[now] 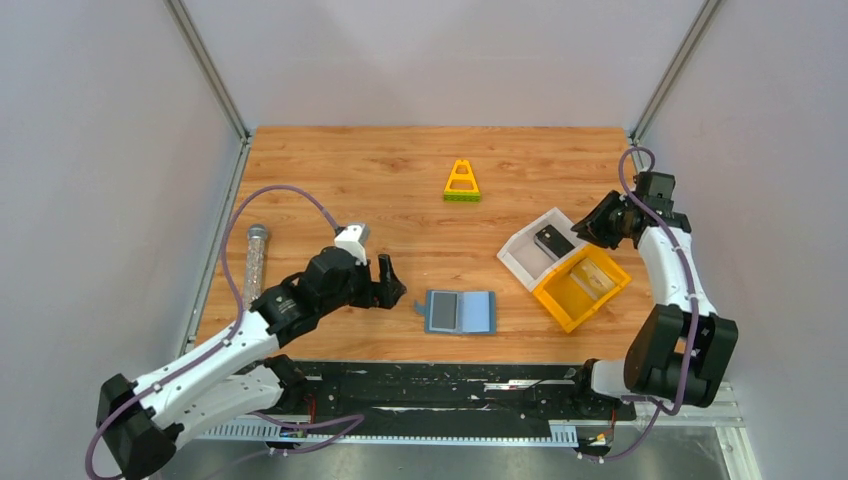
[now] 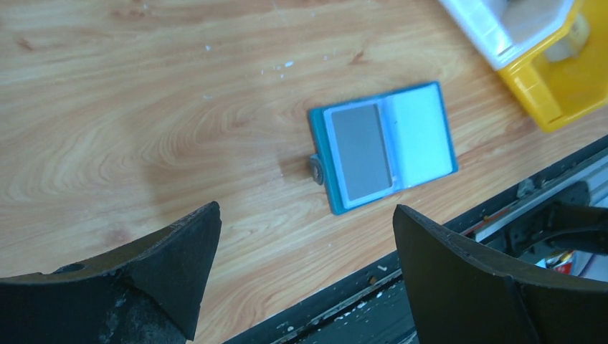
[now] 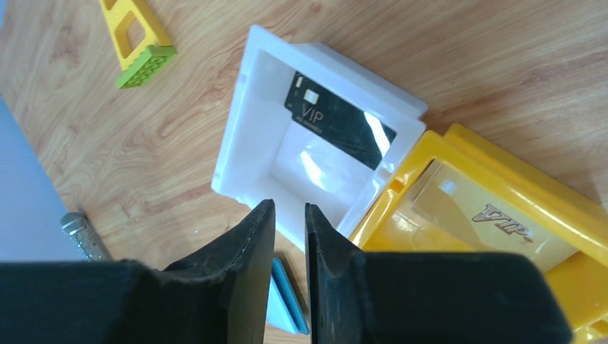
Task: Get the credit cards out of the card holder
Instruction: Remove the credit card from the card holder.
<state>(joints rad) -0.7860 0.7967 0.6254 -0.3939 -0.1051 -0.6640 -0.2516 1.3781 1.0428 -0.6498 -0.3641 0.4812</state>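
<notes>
Nearest us, the card holder [image 1: 461, 312] lies open and flat close to the table's [image 1: 400, 170] near edge, so there is little room on that side. We judge the task partly done. A grey card [image 2: 361, 152] sits in its left panel, while the right panel looks bare (though a pale card there would be hard to tell). The left gripper [image 2: 305, 218] hovers just left of the holder, its fingers spread wide on nothing, with bare wood between them and the holder's tab.

Behind and to the right, near the holder but apart from it, a black card [image 3: 333, 120] lies in the white bin [image 3: 240, 122] and a gold card [image 3: 487, 215] in the yellow bin [image 3: 516, 168]. The right gripper [image 3: 290, 211] hangs over them, its fingers almost pressed together and holding nothing. Further back stands a yellow toy [image 1: 461, 182], well clear.
</notes>
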